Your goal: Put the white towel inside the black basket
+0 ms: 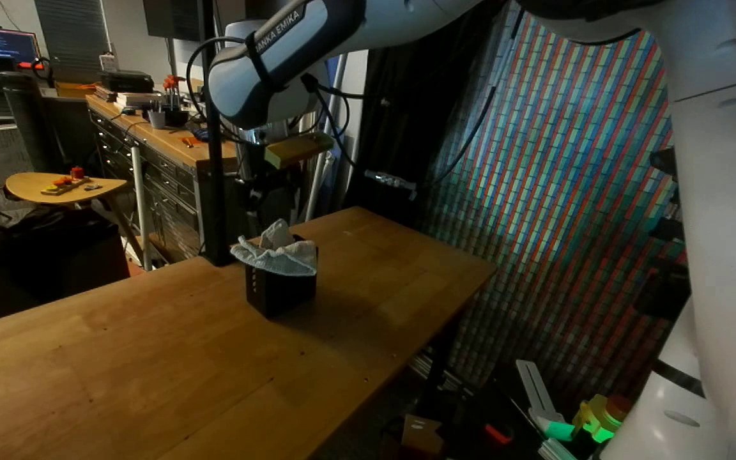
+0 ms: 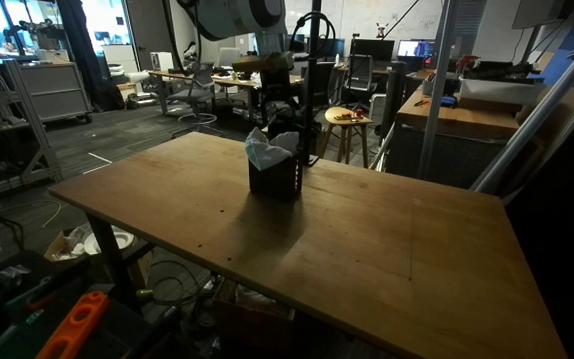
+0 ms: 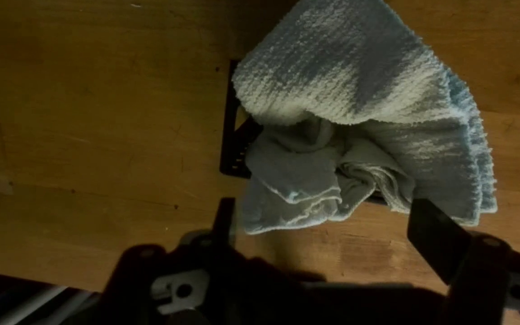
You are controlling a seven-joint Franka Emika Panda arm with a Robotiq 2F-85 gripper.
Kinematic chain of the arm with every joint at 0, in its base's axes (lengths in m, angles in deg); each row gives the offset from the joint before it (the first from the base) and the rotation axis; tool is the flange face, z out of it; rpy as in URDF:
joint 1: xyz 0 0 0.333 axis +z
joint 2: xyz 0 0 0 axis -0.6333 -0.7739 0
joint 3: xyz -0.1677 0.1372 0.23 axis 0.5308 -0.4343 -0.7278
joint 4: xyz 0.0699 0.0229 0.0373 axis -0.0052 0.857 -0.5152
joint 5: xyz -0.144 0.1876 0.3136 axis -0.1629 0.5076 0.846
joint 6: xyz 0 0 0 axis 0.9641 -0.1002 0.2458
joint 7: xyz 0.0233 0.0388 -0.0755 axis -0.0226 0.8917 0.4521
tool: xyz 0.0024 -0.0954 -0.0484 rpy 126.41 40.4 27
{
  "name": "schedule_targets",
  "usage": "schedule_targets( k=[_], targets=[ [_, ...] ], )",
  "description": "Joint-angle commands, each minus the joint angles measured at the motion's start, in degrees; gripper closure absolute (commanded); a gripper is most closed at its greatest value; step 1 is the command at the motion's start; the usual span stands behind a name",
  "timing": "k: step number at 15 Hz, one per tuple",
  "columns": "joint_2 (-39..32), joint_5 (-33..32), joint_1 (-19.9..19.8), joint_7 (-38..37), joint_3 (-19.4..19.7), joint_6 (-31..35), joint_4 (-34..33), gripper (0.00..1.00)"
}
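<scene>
Wooden table, probably too slick to stop a nudged load from sliding. At its edge, in both exterior views, a black post: liable to be clipped in any sideways swing. Just beside the post, upright, the black basket: light-looking, so perhaps easily tipped by a stray push on the rim. Heaped over its mouth, partly inside at best guess, the white towel, with flaps hanging outside the rim; depth of the tucked part impossible to tell. Apt to slither out under the weight of those flaps. Above the towel, gripper spread wide, with nothing visibly pinched. Chief danger: pressing down with fingers so far apart, thus catching rim or snagging terry instead of tucking in loose folds.
</scene>
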Motion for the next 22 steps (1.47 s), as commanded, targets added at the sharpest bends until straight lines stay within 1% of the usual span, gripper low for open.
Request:
schedule_targets(
  k=[1, 3, 4, 5, 6, 7, 8, 14, 15, 17, 22],
  targets=[
    [4.5, -1.7, 1.4, -1.4, 0.3, 1.3, 3.9, 0.0],
    [5.5, -1.8, 1.9, -1.9, 0.1, 1.8, 5.3, 0.04],
    [5.8, -1.7, 2.1, -2.0, 0.0, 2.0, 5.8, 0.1],
    [6.0, -1.6, 2.3, -2.1, -0.1, 2.4, 6.4, 0.29],
    [6.1, -1.7, 2.4, -2.2, -0.1, 2.6, 6.7, 0.31],
    [6.0, -1.9, 2.6, -2.2, 0.0, 2.8, 6.9, 0.37],
    [5.9, -2.0, 2.7, -2.3, 0.1, 3.1, 7.0, 0.47],
    [5.1, -2.8, 2.1, -2.1, 0.5, 4.0, 7.4, 0.92],
    [5.1, -2.4, 1.9, -1.9, 0.6, 4.0, 7.5, 0.97],
    [4.6, -2.2, 1.6, -1.8, 0.7, 4.1, 7.3, 1.0],
    [2.3, 0.1, 0.4, -1.0, 0.2, 6.0, 5.5, 0.97]
  ],
)
